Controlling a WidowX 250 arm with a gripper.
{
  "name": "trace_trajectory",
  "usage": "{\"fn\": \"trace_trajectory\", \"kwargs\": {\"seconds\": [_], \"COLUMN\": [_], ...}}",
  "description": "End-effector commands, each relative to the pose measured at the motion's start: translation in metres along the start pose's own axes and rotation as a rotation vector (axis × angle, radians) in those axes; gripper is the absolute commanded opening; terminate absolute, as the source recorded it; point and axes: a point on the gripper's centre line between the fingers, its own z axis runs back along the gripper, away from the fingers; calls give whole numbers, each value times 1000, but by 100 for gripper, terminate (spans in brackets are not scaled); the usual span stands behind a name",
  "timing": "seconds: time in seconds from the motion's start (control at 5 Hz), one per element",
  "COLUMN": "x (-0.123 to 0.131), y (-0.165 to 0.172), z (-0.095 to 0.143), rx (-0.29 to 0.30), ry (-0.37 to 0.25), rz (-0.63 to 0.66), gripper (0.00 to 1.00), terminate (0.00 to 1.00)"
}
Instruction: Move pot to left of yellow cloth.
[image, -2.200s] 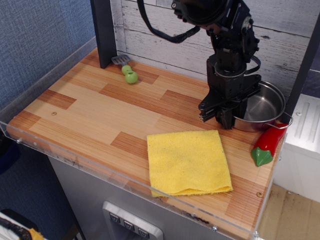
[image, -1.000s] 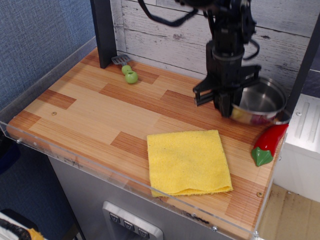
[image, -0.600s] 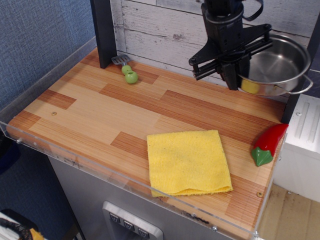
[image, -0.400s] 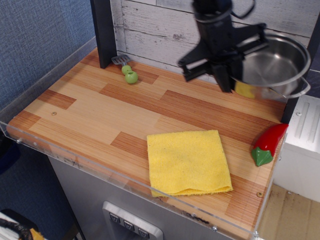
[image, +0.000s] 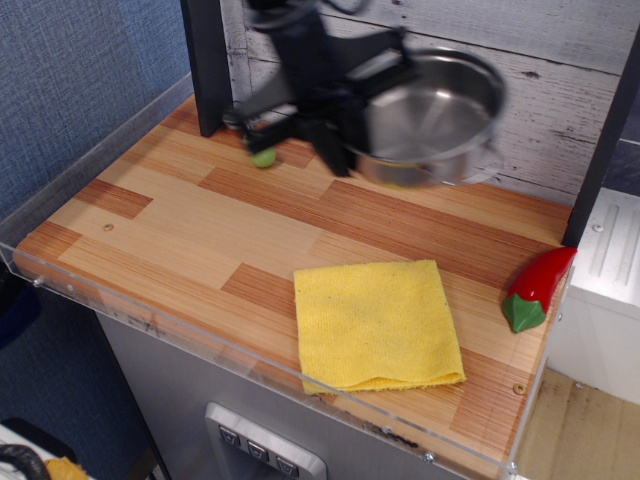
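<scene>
Observation.image showed the black end effector (image: 335, 125) clamped on the rim of the shiny round steel pot (image: 432, 118), carrying it high above the wooden surface (image: 180, 225) so it would clear the flat yellow square cloth (image: 375, 322), which lay near the front edge.

On my wooden table (image: 190, 215) lie the yellow cloth (image: 375, 323), a red pepper (image: 535, 287) and a green toy (image: 263, 157).
</scene>
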Motion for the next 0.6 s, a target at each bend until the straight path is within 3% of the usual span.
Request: {"fn": "trace_trajectory", "kwargs": {"seconds": [0.0, 0.4], "x": [29, 51], "y": [42, 80], "z": [27, 25], "rx": [-7, 43], "ry": [-62, -104], "rz": [41, 105], "gripper": [0, 0], "terminate": [0, 0]}}
